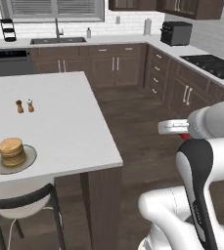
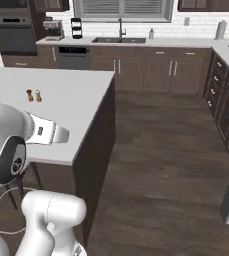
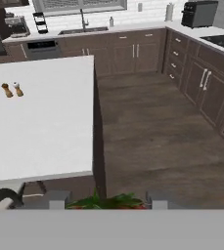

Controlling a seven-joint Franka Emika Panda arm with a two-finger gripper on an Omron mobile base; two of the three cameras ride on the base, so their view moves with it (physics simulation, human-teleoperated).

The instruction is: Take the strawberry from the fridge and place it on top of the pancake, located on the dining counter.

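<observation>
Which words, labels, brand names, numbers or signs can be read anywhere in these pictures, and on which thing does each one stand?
None can be read.
The black toaster oven on the white wall countertop shows no legible marking.
The dark built-in wall oven has a panel too blurred to read.
The small brown and white shakers on the white-topped dining counter carry no label.
The golden-tan pancake stack and its round grey plate are plain.

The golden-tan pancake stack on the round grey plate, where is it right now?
In the left base view, the golden-tan pancake stack sits on its round grey plate near the white dining counter's front left edge, nearer than the two small shakers.
</observation>
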